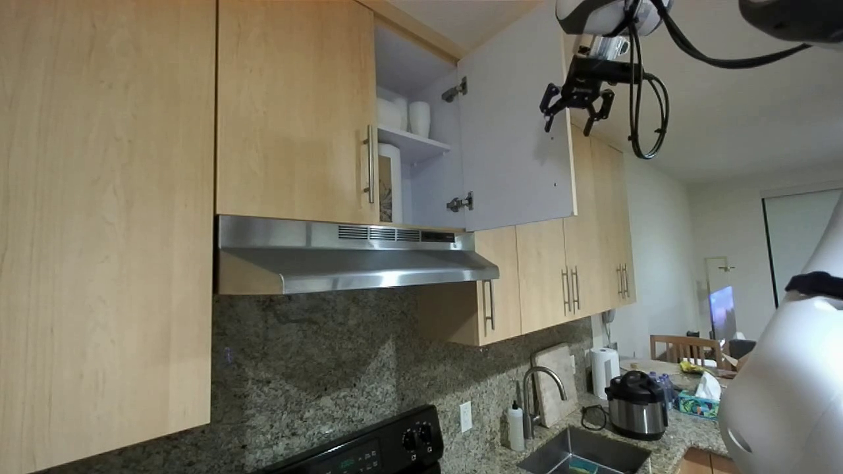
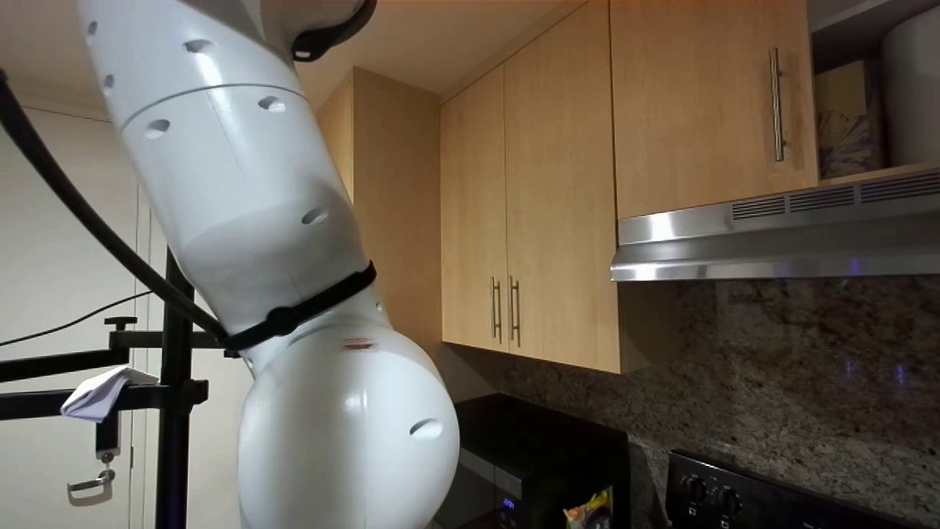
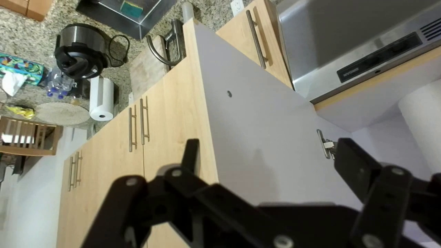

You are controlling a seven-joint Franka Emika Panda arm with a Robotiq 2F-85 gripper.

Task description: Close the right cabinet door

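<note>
The right cabinet door [image 1: 510, 145] stands wide open above the hood in an exterior view. Its pale grey-white inner face shows there and in the wrist view [image 3: 262, 124]; its silver bar handle is hidden. My gripper [image 1: 568, 128] is open and empty, near the door's free edge on the inner-face side. In the wrist view the gripper [image 3: 268, 144] has its fingers spread wide, with the door's inner face beyond them and the maple edge near the left finger. I see no contact; the exact gap cannot be told.
The twin door [image 1: 296, 112] is shut beside the open cabinet, which holds white dishes [image 1: 419, 119]. The steel hood [image 1: 355, 263] juts out below. Longer maple doors [image 1: 543, 276] stand beyond the open door. The white arm [image 2: 330, 411] fills much of an exterior view.
</note>
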